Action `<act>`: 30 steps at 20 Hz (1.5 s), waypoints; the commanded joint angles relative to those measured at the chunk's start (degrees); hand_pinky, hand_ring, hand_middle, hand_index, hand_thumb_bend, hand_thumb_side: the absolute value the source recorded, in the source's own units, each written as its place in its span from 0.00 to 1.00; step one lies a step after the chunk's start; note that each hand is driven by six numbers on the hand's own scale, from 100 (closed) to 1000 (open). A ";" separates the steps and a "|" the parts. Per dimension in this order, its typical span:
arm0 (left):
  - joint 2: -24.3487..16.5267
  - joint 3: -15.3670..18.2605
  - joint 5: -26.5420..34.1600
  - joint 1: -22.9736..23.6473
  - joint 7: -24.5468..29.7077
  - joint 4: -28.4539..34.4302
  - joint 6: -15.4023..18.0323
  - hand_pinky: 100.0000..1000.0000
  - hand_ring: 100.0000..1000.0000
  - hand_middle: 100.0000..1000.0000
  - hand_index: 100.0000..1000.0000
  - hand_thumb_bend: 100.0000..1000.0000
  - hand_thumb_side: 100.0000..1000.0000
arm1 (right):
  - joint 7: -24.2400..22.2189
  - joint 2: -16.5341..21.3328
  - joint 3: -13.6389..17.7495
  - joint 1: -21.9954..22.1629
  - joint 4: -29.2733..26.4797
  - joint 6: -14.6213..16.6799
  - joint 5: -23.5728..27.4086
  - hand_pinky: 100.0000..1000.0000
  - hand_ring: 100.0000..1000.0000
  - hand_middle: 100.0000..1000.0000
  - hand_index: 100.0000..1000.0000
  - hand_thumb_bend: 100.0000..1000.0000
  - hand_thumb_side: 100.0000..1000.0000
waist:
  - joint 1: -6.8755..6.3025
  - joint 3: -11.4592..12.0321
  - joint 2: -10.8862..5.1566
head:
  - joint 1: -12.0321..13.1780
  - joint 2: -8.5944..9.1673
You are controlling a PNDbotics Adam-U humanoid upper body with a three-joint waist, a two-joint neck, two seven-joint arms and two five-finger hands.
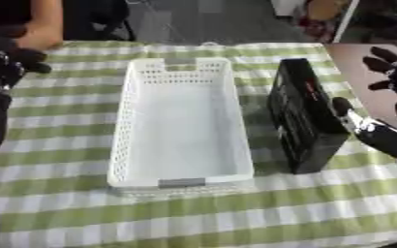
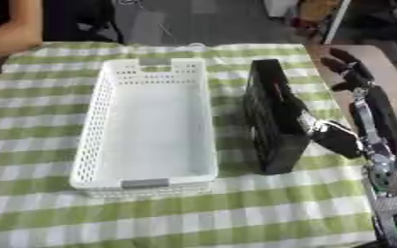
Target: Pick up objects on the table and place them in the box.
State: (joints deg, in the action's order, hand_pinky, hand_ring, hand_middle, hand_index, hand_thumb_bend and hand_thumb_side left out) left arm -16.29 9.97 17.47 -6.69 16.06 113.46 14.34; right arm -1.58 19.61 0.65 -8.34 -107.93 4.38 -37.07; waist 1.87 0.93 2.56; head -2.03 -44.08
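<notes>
At the right edge: right hand (image 1: 380, 133), thumb clear of the black box's (image 1: 302, 114) right face, fingers spread, open.
Black box: upright on the checked cloth (image 1: 236, 213), just right of the white basket (image 1: 181, 123).
Left hand (image 1: 5, 60): far left, open, holding nothing.

— What covers the table?
— A green-and-white checked cloth (image 1: 193, 213), spread across most of the top.
— And past the far edge?
— A grey floor (image 1: 202, 22), a person's bare arm (image 1: 45, 26) at the far left corner, and blurred clutter (image 2: 308, 14) at the far right.
</notes>
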 commanded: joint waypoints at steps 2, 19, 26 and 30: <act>-0.42 0.16 0.18 -0.50 0.12 1.13 0.07 0.62 0.62 0.78 0.71 0.46 0.79 | -0.08 0.49 0.24 -0.15 -0.45 -0.25 -0.29 0.66 0.86 0.95 0.90 0.41 0.62 | -0.08 0.10 -0.46 | 0.01 -0.04; -0.40 0.18 0.13 -0.46 0.09 1.13 0.09 0.62 0.62 0.78 0.71 0.46 0.79 | -0.95 0.48 0.30 -0.25 -0.24 -0.70 -2.62 0.59 0.78 0.94 0.89 0.37 0.64 | -0.07 0.11 -0.46 | 0.02 -0.04; -0.40 0.18 0.11 -0.45 0.09 1.13 0.07 0.62 0.62 0.78 0.71 0.46 0.79 | -1.60 0.53 0.09 -0.33 -0.08 -0.59 -2.86 0.60 0.79 0.94 0.89 0.36 0.64 | -0.07 0.13 -0.46 | 0.04 -0.04; -0.41 0.15 0.12 -0.47 0.11 1.13 0.04 0.62 0.62 0.78 0.71 0.46 0.79 | -2.31 0.66 -0.43 -0.53 -0.37 -0.21 -3.05 0.59 0.79 0.94 0.88 0.36 0.64 | -0.06 0.15 -0.48 | -0.02 -0.04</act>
State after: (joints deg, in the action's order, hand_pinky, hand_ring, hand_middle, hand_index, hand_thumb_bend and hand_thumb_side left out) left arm -16.29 9.97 17.47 -6.69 16.05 113.46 14.35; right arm -3.59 19.61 0.23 -8.36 -107.57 4.05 -39.94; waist 1.87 1.00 2.56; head -2.03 -44.08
